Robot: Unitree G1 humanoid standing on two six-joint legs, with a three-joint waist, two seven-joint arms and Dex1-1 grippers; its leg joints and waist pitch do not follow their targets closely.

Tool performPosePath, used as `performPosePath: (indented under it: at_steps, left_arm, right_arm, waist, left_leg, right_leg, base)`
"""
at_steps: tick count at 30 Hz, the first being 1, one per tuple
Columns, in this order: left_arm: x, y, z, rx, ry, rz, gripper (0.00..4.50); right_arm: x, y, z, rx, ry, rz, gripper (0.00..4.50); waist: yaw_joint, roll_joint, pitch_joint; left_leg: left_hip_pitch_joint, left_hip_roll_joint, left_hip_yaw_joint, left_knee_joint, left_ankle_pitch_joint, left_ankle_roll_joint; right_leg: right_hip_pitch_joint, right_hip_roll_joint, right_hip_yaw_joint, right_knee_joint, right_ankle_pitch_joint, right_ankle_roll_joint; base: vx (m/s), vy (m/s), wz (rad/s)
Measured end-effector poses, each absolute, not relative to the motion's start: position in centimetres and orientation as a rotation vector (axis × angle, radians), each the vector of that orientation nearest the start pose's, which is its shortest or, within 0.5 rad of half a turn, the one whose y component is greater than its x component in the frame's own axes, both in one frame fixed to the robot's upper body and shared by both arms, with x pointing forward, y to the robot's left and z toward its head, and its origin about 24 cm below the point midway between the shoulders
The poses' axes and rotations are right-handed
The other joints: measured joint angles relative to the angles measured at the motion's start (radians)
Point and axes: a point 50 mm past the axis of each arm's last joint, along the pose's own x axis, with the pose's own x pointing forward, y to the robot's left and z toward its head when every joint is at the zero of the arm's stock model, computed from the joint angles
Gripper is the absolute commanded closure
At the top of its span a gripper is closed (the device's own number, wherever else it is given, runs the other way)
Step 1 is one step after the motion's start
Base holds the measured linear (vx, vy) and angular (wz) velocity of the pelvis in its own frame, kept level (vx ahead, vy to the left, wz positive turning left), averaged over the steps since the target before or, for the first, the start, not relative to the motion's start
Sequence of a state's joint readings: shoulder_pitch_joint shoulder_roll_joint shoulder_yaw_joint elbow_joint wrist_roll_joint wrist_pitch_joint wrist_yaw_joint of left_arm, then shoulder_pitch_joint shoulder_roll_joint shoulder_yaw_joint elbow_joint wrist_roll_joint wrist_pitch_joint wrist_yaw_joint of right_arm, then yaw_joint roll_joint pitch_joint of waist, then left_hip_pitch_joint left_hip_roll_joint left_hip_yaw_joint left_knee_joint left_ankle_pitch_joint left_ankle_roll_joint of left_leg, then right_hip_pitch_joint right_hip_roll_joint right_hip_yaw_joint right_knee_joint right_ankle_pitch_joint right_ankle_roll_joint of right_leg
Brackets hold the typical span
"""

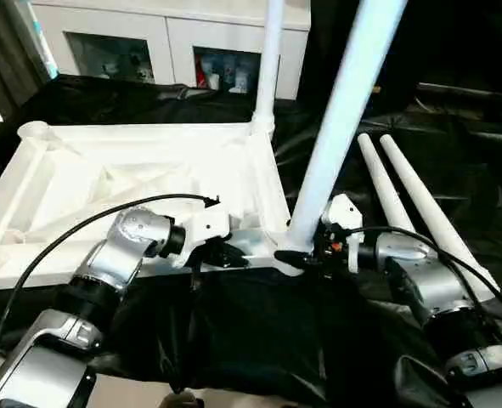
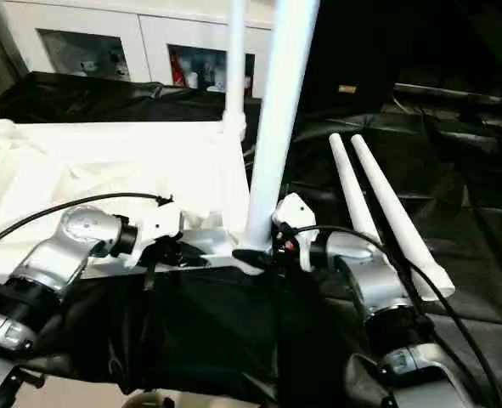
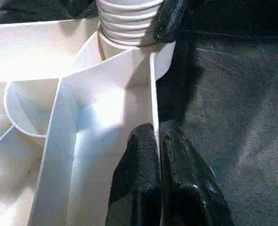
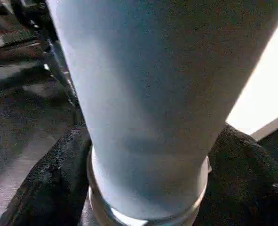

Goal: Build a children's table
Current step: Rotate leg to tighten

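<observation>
The children's table top (image 1: 106, 170) lies upside down on the black cloth, ribs facing up. One white leg (image 1: 270, 59) stands in its far right corner socket. A second leg (image 1: 340, 119) stands tilted in the near right socket, and its ribbed foot (image 3: 129, 23) sits in the socket ring. My right gripper (image 1: 303, 253) is at the base of this leg (image 4: 143, 94). My left gripper (image 1: 229, 255) is shut on the top's thin near rim (image 3: 153, 89), just left of that corner, with one finger (image 3: 136, 165) on each side of the wall.
Two loose white legs (image 1: 385, 191) (image 1: 429, 212) lie side by side on the black-draped work table (image 1: 259, 331), right of the top. An open socket (image 1: 34, 130) shows at the top's far left corner. A white cabinet (image 1: 149, 34) stands behind.
</observation>
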State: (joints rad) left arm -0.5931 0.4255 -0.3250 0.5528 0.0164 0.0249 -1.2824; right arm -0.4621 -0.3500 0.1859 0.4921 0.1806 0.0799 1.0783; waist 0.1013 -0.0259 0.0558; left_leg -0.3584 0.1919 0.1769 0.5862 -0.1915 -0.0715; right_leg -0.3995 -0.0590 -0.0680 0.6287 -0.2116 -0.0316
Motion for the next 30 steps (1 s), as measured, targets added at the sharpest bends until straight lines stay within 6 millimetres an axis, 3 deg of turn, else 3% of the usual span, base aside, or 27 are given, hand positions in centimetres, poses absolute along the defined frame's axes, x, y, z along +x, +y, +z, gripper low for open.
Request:
performPosePath:
  at_steps: [5, 6, 9, 14, 20, 25, 30]
  left_arm:
    - [31.0, 13.9, 6.0, 0.5, 0.418, -1.437, 4.5]
    - [31.0, 13.9, 6.0, 0.498, 0.421, -1.439, 4.5]
    - [30.9, 14.0, 5.9, 0.495, 0.427, -1.44, 4.5]
    - [31.2, 13.7, 5.7, 0.493, 0.423, -1.407, 4.5]
    - [32.5, 12.2, 5.3, 0.494, 0.415, -1.265, 4.5]
    - [34.0, 9.3, 4.9, 0.489, 0.407, -1.09, 4.5]
    - [34.2, 8.2, 4.7, 0.484, 0.407, -1.04, 4.5]
  right_arm:
    - [30.1, -14.0, 4.8, -0.13, 0.279, 1.206, 1.2]
    - [29.9, -14.1, 4.5, -0.12, 0.294, 1.203, 1.45]
    - [29.7, -14.0, 4.2, -0.105, 0.298, 1.195, 1.65]
    - [29.9, -13.6, 3.9, -0.088, 0.293, 1.126, 1.74]
    - [31.3, -12.7, 2.8, -0.013, 0.278, 0.841, 1.75]
    - [33.5, -11.0, 2.5, 0.083, 0.286, 0.449, 1.76]
    - [34.1, -10.3, 2.4, 0.083, 0.277, 0.332, 1.76]
  waist:
    - [0.003, 0.0, 0.0]
    - [0.004, 0.0, 0.0]
    - [0.006, 0.0, 0.0]
    - [0.002, -0.001, 0.0]
    - [-0.009, -0.003, -0.002]
    - [-0.014, -0.003, -0.003]
    - [-0.013, 0.001, -0.008]
  left_leg:
    - [0.0, 0.0, 0.0, 0.0, 0.002, 0.003]
    - [-0.001, 0.0, 0.0, 0.0, 0.001, 0.003]
    - [0.0, 0.0, 0.0, 0.0, 0.001, 0.001]
    - [0.002, 0.0, 0.0, 0.001, 0.0, 0.0]
    - [0.01, 0.0, 0.0, 0.002, 0.001, -0.002]
    - [0.013, 0.0, -0.001, 0.001, 0.003, -0.004]
    - [0.015, -0.001, -0.001, 0.0, 0.003, -0.005]
  right_leg:
    - [0.0, 0.0, 0.0, 0.0, 0.0, 0.0]
    - [0.0, 0.0, 0.0, 0.0, 0.0, 0.0]
    - [0.0, 0.0, 0.0, 0.0, 0.0, 0.0]
    - [0.002, 0.0, 0.0, 0.001, 0.0, 0.0]
    - [0.01, 0.0, 0.001, 0.001, 0.001, 0.001]
    - [0.015, 0.0, 0.001, -0.001, -0.002, 0.005]
    - [0.017, 0.0, 0.002, -0.002, -0.001, 0.004]
  base:
    - [0.0, 0.0, 0.0]
    - [0.0, 0.0, 0.0]
    - [0.0, 0.0, 0.0]
    - [0.0, 0.0, 0.0]
    - [0.0, 0.0, 0.0]
    - [0.0, 0.0, 0.0]
    - [0.0, 0.0, 0.0]
